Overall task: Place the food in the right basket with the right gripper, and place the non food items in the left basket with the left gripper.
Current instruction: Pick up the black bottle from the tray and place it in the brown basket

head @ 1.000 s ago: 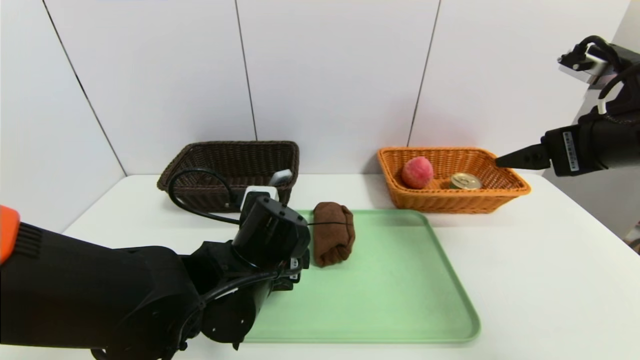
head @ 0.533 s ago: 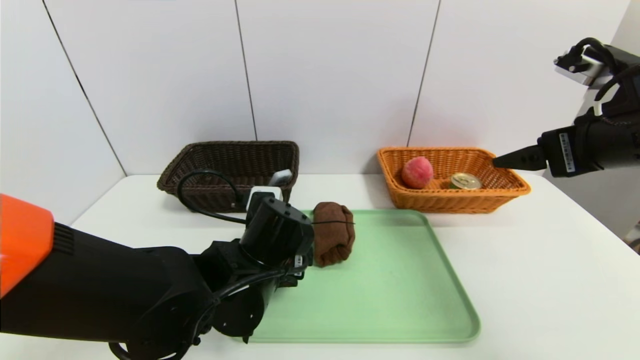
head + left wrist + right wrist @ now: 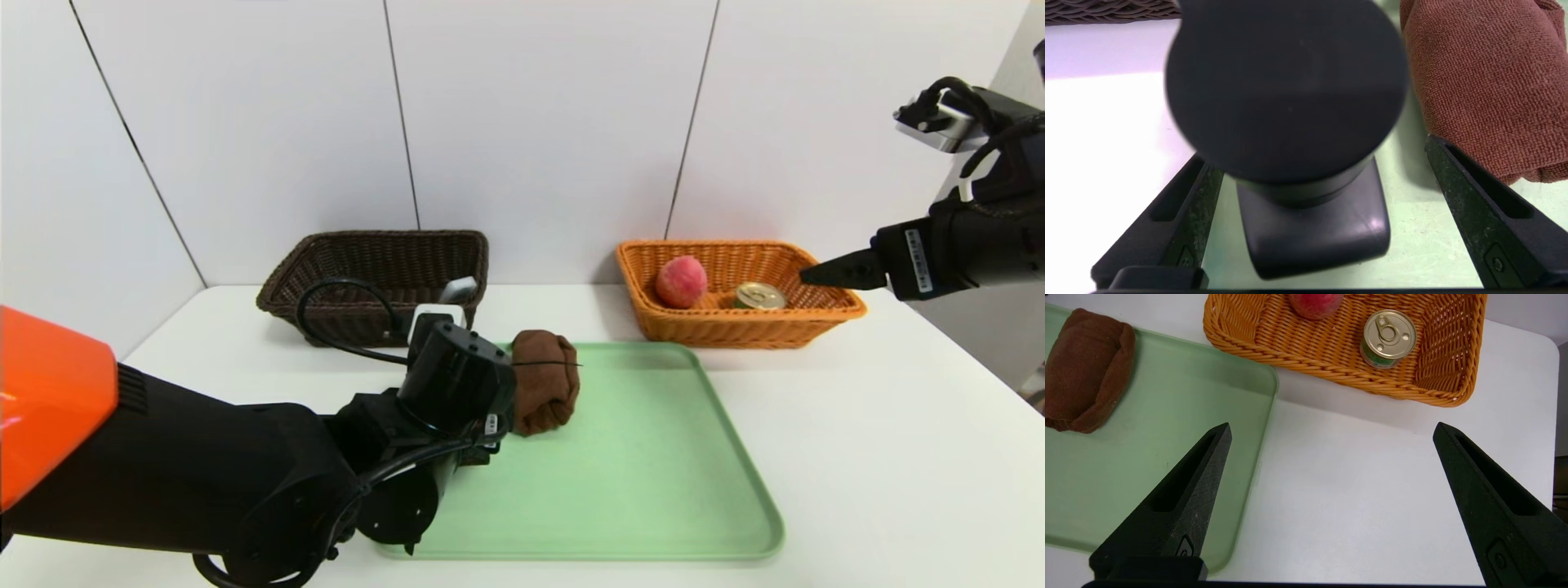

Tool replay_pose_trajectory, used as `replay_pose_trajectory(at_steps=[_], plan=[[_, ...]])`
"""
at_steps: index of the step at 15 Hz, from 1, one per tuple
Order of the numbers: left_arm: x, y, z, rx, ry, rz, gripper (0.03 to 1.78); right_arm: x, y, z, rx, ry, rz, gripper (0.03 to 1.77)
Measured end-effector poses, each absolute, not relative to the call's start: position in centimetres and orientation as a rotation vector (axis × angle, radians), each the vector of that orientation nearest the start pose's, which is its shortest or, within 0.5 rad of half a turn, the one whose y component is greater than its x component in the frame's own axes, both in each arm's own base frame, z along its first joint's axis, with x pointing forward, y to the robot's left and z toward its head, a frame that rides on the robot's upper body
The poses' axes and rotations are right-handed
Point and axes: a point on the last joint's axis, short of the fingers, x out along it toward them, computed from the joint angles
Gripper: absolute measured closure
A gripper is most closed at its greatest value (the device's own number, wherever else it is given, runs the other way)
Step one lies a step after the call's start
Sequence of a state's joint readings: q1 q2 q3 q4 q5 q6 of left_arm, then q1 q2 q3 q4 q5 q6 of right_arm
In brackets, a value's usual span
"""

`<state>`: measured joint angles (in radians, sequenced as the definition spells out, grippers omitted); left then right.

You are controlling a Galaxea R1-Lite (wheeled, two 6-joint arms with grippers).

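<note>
My left claw is spreading wide around a black object above the tray's left edge; my right claw is hovering open over the bench.

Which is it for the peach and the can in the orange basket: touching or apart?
Apart. In the head view, bare wicker shows between the peach and the can.

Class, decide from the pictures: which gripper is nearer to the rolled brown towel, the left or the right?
The left. The left gripper is right beside the rolled brown towel, over the tray; the right gripper hangs off to its right, near the orange basket.
</note>
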<state>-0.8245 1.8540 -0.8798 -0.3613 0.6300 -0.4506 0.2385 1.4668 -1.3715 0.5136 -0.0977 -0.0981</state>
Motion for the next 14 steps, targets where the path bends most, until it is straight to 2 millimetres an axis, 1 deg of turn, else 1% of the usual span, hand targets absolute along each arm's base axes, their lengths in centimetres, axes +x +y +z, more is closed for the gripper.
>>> replay_pose_trajectory(at_steps=[5, 6, 7, 9, 11, 13, 14], plan=[[23.49, -22.74, 12.73, -0.033, 0.484, -0.069, 0.12, 22.74, 5.57, 29.46, -0.203, 0.606, 0.177, 0.10], [23.60, -22.72, 12.73, -0.038, 0.480, -0.068, 0.15, 22.74, 5.59, 29.46, -0.203, 0.605, 0.180, 0.10], [23.64, -22.72, 12.67, -0.038, 0.480, -0.066, 0.34, 22.75, 5.61, 29.43, -0.204, 0.606, 0.180, 0.10], [23.67, -22.75, 12.56, -0.036, 0.483, -0.067, 0.66, 22.73, 5.68, 29.42, -0.205, 0.606, 0.183, 0.10], [23.71, -22.77, 12.44, -0.035, 0.486, -0.067, 0.89, 22.71, 5.72, 29.43, -0.206, 0.606, 0.185, 0.10], [23.73, -22.80, 12.39, -0.033, 0.488, -0.068, 1.09, 22.71, 5.72, 29.41, -0.206, 0.606, 0.185, 0.10], [23.74, -22.80, 12.38, -0.033, 0.488, -0.068, 1.17, 22.70, 5.71, 29.41, -0.206, 0.606, 0.186, 0.10]])
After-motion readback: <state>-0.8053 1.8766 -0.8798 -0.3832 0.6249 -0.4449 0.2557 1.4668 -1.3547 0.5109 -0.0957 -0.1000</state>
